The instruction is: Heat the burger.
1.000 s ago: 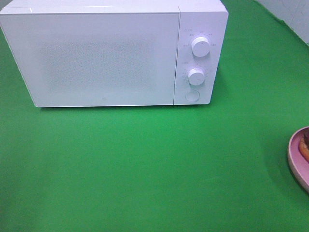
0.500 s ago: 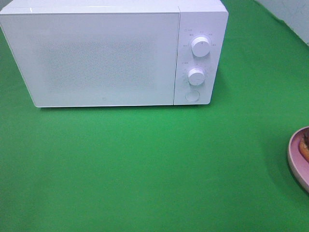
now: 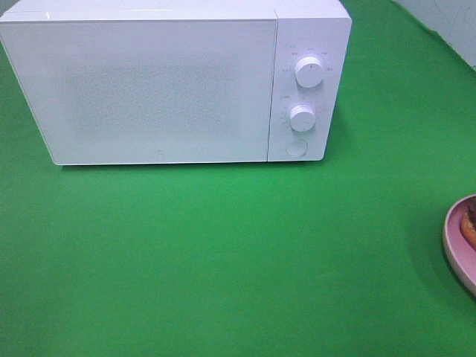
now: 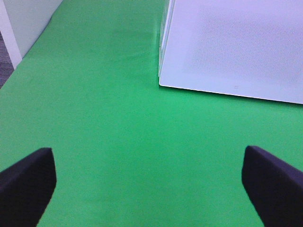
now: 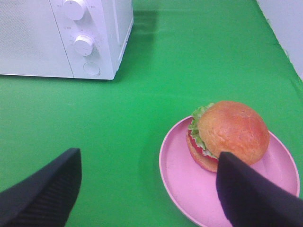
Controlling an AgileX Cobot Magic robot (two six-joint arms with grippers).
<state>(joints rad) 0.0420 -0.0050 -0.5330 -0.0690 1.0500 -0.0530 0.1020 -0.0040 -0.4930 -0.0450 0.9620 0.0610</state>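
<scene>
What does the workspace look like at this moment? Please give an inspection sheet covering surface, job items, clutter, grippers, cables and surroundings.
Surface: green cloth covers the table, with no stains seen.
Job's things: burger sits on the pink plate, at the right edge of the high view; white microwave stands at the back, door shut, with two dials and a round button on its right panel.
Clutter: nothing seen.
Grippers: left gripper open and empty over bare cloth in front of the microwave; right gripper open and empty, near the plate, not touching the burger.
Cables: nothing seen.
Surroundings: pale wall at the far right corner.
</scene>
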